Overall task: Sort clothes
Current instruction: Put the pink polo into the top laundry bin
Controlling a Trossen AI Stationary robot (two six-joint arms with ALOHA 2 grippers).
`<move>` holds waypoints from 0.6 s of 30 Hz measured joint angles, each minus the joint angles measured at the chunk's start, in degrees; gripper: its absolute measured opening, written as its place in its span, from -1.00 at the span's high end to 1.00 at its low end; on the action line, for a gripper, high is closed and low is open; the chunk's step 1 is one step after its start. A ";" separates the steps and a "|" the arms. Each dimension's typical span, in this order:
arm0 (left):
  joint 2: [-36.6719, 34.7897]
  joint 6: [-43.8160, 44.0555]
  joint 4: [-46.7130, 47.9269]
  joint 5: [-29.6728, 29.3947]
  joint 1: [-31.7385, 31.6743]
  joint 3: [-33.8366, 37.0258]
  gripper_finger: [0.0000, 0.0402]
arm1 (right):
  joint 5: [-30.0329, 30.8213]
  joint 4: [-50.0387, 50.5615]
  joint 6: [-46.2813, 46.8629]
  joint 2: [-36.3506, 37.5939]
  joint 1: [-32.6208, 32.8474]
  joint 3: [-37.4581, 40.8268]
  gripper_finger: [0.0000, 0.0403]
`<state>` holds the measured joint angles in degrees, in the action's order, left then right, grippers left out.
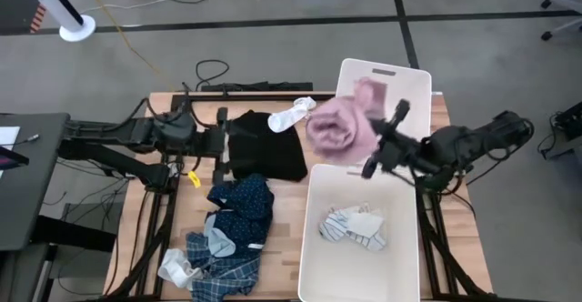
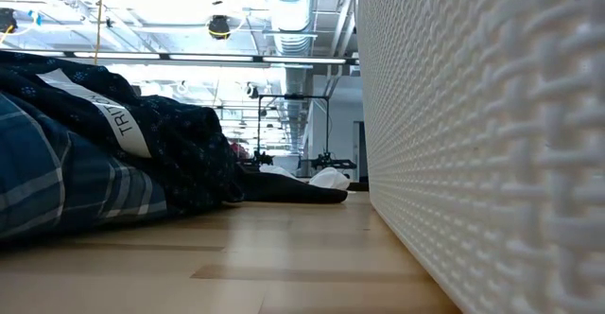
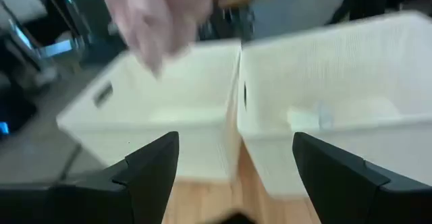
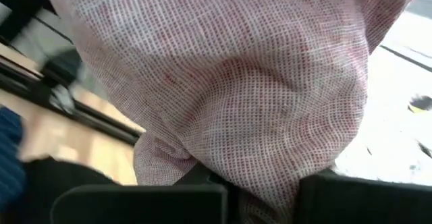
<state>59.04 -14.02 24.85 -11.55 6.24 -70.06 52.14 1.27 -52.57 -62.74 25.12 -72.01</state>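
I start with the counter (image 1: pixel 455 120), which carries two white plastic bins: the near bin (image 1: pixel 314 247), already holding striped socks (image 1: pixel 355 227), and the far bin (image 1: pixel 414 79), which looks empty from the left wrist view. Left of the bins lies the unsorted pile: a blue plaid shirt (image 1: pixel 223 270), a navy dotted piece (image 1: pixel 245 202), a black shirt (image 1: pixel 265 145) and a white sock (image 1: pixel 293 115).

The step in hand, as I judge it, is carrying the pink piece (image 1: pixel 341 125) to a bin. My right gripper (image 1: pixel 382 147) has its fingers clamped on a fold of that fabric, and the garment hangs out ahead of the fingers, above the far bin's rim and the gap between the two bins. My left gripper (image 3: pixel 233 166) is moving with its fingers spread wide and empty, the black shirt just in front of them and both bins beyond.

Next I would swing the right fingers on over the far bin until the whole garment clears the rim, then let go; part of it would otherwise drape over the edge.

The right wrist view is almost filled by pink weave, so the fingertips themselves are buried. The low view sees only bin wall and the clothes pile.
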 joint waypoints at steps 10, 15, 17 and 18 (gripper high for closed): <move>1.82 9.07 14.38 -0.78 0.02 0.57 -0.42 | 8.46 14.69 11.77 7.66 -6.08 -0.03 0.77; 3.22 11.17 18.25 -1.24 0.02 1.10 -0.42 | 8.28 27.46 22.57 10.08 -11.61 -0.04 0.77; 3.97 11.29 19.77 -2.23 0.02 1.09 -0.42 | 7.26 32.28 27.15 10.30 -13.96 -0.04 0.77; 4.50 11.30 19.73 -2.42 0.02 1.09 -0.42 | 6.52 34.45 29.21 10.34 -15.27 -0.04 0.77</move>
<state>63.54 -2.72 44.57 -13.97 6.26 -68.97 58.66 35.72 -23.36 -52.40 9.85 -72.05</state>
